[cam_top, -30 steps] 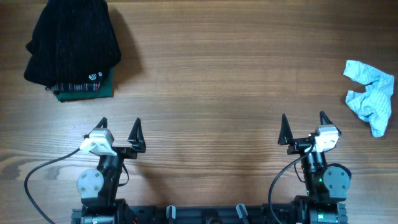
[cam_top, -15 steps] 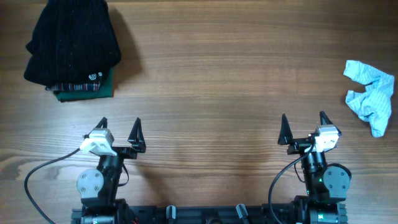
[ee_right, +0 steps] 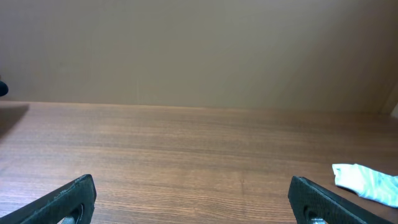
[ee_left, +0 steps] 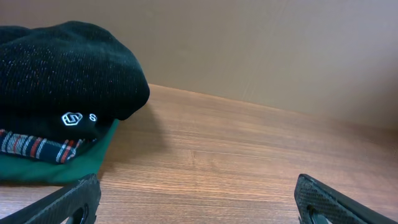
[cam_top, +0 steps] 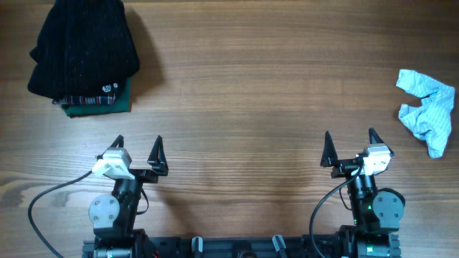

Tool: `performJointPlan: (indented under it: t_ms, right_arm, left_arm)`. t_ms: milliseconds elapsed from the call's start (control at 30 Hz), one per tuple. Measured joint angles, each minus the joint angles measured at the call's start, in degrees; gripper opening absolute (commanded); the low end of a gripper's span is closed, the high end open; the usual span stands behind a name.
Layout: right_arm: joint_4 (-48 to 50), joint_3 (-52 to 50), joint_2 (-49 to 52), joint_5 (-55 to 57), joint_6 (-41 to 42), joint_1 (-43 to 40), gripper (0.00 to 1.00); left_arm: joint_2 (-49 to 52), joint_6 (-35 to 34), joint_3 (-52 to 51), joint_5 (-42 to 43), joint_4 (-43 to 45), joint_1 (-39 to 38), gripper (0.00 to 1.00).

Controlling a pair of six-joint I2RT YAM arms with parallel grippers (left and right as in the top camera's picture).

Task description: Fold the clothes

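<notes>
The clothes point(cam_top: 428, 110), a small pale blue-white striped garment, lie crumpled at the table's right edge; part of it also shows in the right wrist view point(ee_right: 368, 182) at the lower right. My left gripper point(cam_top: 138, 150) is open and empty near the front left. My right gripper point(cam_top: 349, 145) is open and empty near the front right, well short of and to the left of the garment. In the wrist views both pairs of fingers point(ee_left: 199, 202) point(ee_right: 193, 199) stand wide apart over bare wood.
A folded black knit garment point(cam_top: 82, 46) lies on a dark green garment with plaid trim point(cam_top: 97, 104) at the back left, also in the left wrist view point(ee_left: 59, 74). The wooden table point(cam_top: 251, 93) ends at a plain wall behind.
</notes>
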Motion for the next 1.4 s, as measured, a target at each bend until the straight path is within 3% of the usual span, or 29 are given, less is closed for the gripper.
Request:
performJointPlan:
  t_ms: [333,733,933,1167,1267,1400]
  right_arm:
    - [0.0,0.0,0.0,0.0,0.1,0.0,1.0]
    - [-1.9,4.4,3.1,-0.3,7.5,0.0,1.0]
    - [-8.1,19.1,18.4,-0.3,8.6,0.0,1.0]
    - [-33.1,47.4,46.8,-0.5,8.4,0.0,1.0]
    - [-42.8,60.6,57.8,-0.7,6.9,0.0,1.0]
    - [-47.4,70.8,67.6,-1.4,6.2,0.0,1.0]
  left_arm:
    - [0.0,0.0,0.0,0.0,0.0,0.0,1.0]
    - [0.0,0.0,0.0,0.0,0.7,0.0,1.0]
    - [0.0,0.0,0.0,0.0,0.6,0.0,1.0]
    - [0.7,-3.7,0.0,1.4,0.2,0.0,1.0]
    - [4.1,-4.9,1.1,2.7,-0.8,0.0,1.0]
    - [13.5,-5.7,6.3,4.2,-1.9,0.0,1.0]
